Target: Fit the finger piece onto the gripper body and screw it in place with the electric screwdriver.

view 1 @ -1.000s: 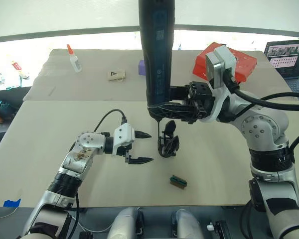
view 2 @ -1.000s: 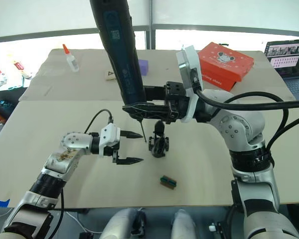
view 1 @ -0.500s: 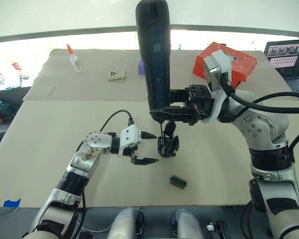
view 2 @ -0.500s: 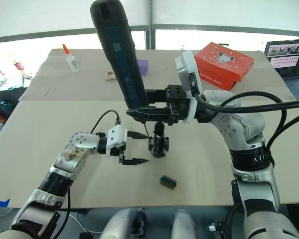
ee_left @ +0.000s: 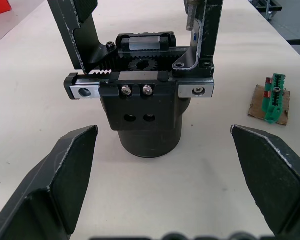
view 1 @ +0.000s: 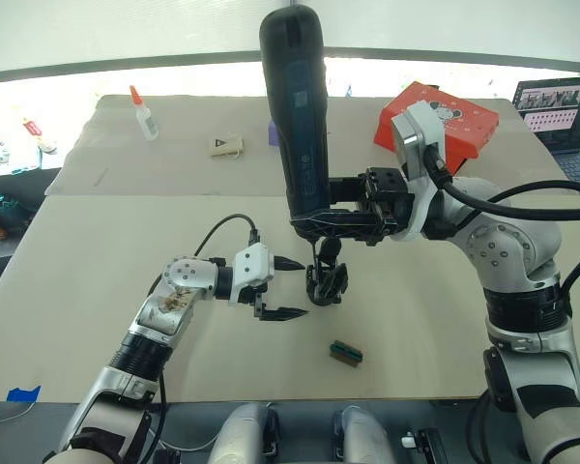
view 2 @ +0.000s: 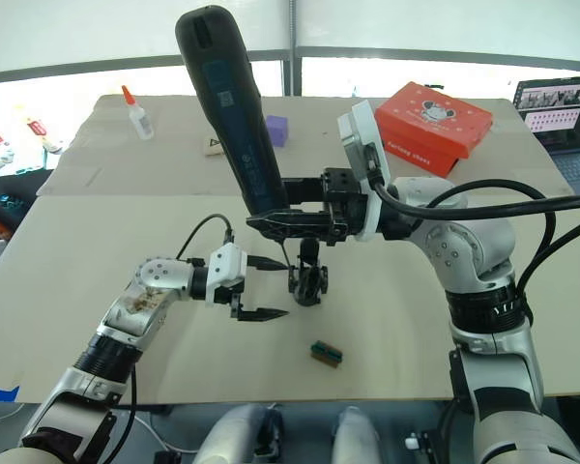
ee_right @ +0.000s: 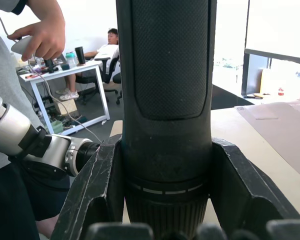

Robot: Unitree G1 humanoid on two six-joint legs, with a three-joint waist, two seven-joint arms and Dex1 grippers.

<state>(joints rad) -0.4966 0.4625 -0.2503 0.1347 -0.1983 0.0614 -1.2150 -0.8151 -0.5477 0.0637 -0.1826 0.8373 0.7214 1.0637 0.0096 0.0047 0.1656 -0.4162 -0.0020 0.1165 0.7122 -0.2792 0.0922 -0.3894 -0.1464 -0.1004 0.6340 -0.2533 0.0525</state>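
**Screwdriver held over the gripper body; left gripper released beside it**

The right gripper (view 1: pixel 321 224) is clenched around the lower barrel of the electric screwdriver (view 1: pixel 298 106). The right wrist view shows one black finger pressed against each side of the barrel. The tool stands nearly upright, its top leaning slightly toward the robot's left, with the dark blue label panel facing the head camera. Its thin metal bit points down at the top of the gripper body (view 1: pixel 326 283).

The gripper body stands on its round base near the centre of the tabletop (view 1: pixel 68 271), directly below the right gripper. In the left wrist view it shows a cylindrical base, a cross-bar with two small screws and a toothed rack, and two dark uprights rising from the bar. The finger piece (view 1: pixel 331 249) stands up from the top of the body, just under the screwdriver's tip. Whether the bit touches a screw cannot be told.

The left gripper (view 1: pixel 288 287) is released, its two black fingers spread wide and holding nothing. It sits low over the tabletop just to the left of the gripper body, fingertips pointing at it without touching it.

A small green-and-dark block (view 1: pixel 345 353) lies flat on the tabletop, nearer the robot than the gripper body. At the far side are a glue bottle (view 1: pixel 143 114), a small cream tag (view 1: pixel 225 146), a purple cube (view 1: pixel 274 130) and a red box (view 1: pixel 464 123). A laptop (view 1: pixel 556 111) sits at the far right.
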